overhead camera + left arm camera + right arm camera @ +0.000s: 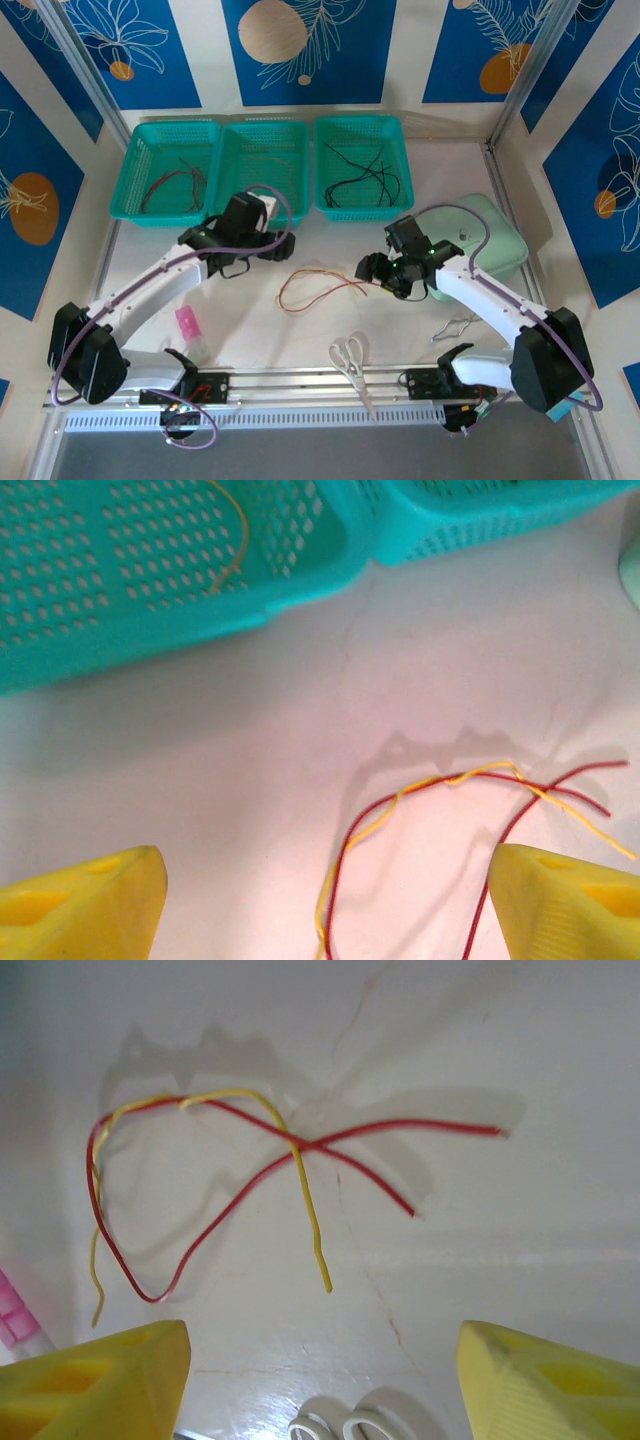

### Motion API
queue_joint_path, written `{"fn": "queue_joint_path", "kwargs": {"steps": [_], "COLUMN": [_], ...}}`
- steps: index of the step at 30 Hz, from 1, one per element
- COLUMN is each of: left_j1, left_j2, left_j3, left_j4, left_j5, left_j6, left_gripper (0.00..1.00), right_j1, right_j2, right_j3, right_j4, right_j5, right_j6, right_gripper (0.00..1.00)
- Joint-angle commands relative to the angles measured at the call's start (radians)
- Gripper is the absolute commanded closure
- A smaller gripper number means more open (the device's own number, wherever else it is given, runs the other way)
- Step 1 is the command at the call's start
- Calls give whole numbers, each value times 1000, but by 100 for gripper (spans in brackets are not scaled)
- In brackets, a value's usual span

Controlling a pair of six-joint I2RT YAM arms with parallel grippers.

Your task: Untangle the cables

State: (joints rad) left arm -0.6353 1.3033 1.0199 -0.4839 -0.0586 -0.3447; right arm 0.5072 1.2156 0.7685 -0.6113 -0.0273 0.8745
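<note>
A red cable (pixel 300 296) and a yellow cable (pixel 335 281) lie looped over each other on the white table between the two arms. In the left wrist view the red cable (pixel 345 852) and yellow cable (pixel 385 812) curve between the fingers of my left gripper (pixel 325 880), which is open above them. My left gripper (pixel 275 245) hovers left of the loop's far side. My right gripper (pixel 322 1345) is open above the table, with the crossed red cable (pixel 240 1185) and yellow cable (pixel 310 1210) just ahead. It (pixel 372 270) sits at the loop's right end.
Three teal baskets stand in a row at the back: left (pixel 130 195) with red and dark cables, middle (pixel 262 214) with a tan cable, right (pixel 362 212) with black cables. White scissors (pixel 352 365), a pink piece (pixel 187 322) and a mint container (pixel 495 240) lie nearby.
</note>
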Motion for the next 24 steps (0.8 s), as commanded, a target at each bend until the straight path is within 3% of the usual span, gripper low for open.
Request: {"fn": "queue_joint_path", "kwargs": {"steps": [1,5,10,18,24], "left_j1": [-62,-141,-193,-223,-234], "left_j2": [-2,40,102,120,120], "left_j3": [-42,-44,-32,-45,-43], "left_j4": [73,83,79,133,126], "left_j5": [-37,-6,17,45,41], "left_j6": [-50,-26,-11,-62,-84], "left_gripper": [17,19,19,22,22], "right_j1": [12,-10,-68,-61,-44], "right_j2": [6,28,54,168,219], "right_j3": [-50,-62,-105,-78,-82], "right_j4": [73,51,145,201,257], "right_j5": [-42,25,-105,-194,-194], "right_j6": [45,2,-17,-29,-20], "right_gripper": [32,41,52,53,57]}}
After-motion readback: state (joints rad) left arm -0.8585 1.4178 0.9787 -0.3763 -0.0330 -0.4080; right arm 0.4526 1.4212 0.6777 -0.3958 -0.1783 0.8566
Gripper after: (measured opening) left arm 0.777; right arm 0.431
